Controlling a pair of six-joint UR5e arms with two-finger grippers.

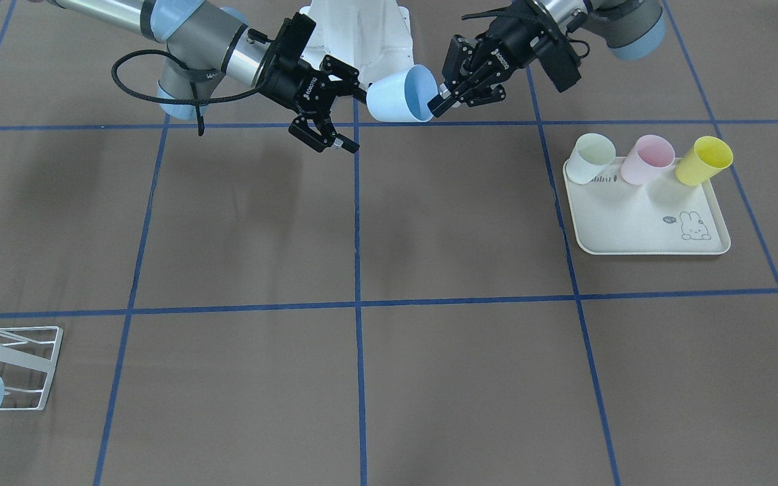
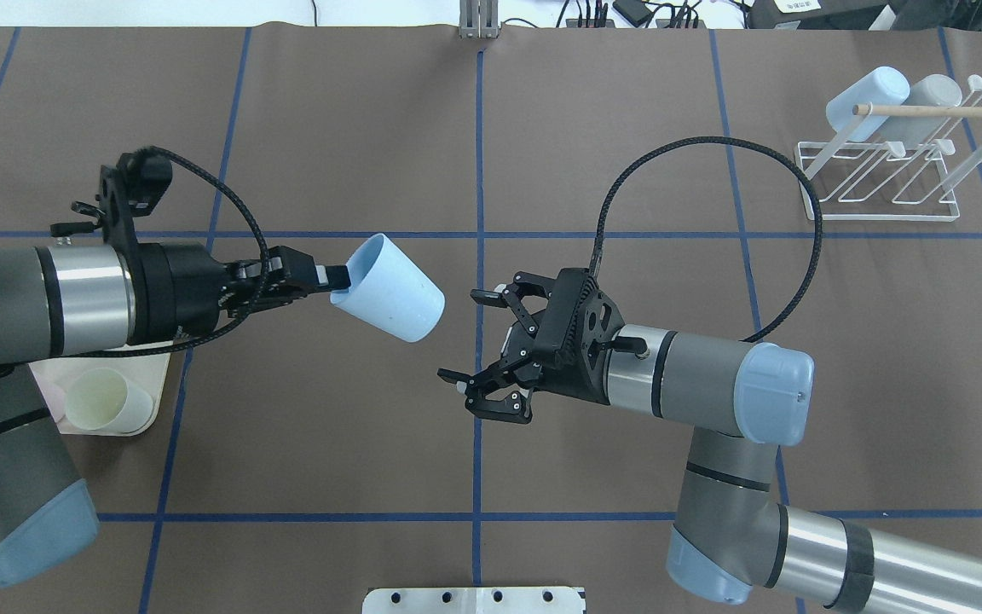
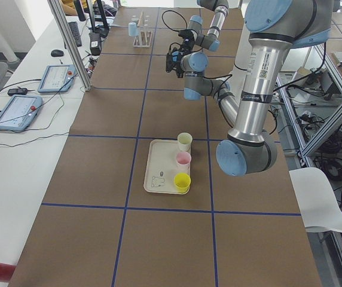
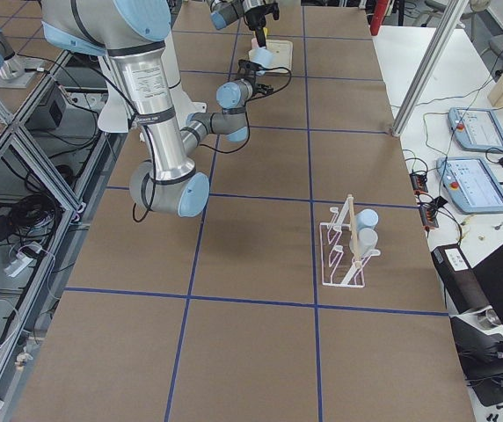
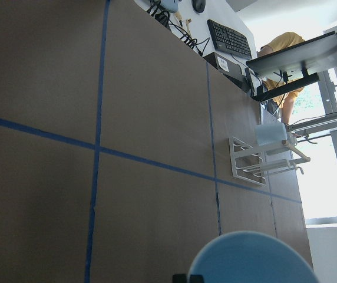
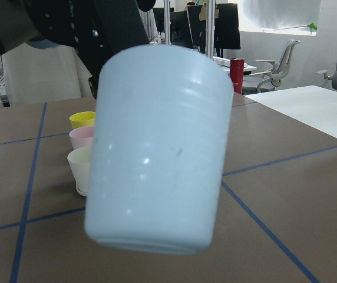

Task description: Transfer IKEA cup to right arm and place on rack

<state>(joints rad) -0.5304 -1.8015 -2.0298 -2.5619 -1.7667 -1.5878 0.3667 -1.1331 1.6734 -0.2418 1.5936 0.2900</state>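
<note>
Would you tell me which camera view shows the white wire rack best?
The overhead exterior view: the rack sits whole, with prongs, rod and two cups on it. Exterior right and left wrist show it small, exterior left tiny, front-facing crops it, right wrist misses it.

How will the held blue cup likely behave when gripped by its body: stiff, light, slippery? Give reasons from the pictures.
Probably light: the left tool holds the cup out sideways by its rim alone. Likely stiff: the rim looks round under that pinch. Possibly slippery: its smooth, tapered side could slide in the open right tool.
</note>
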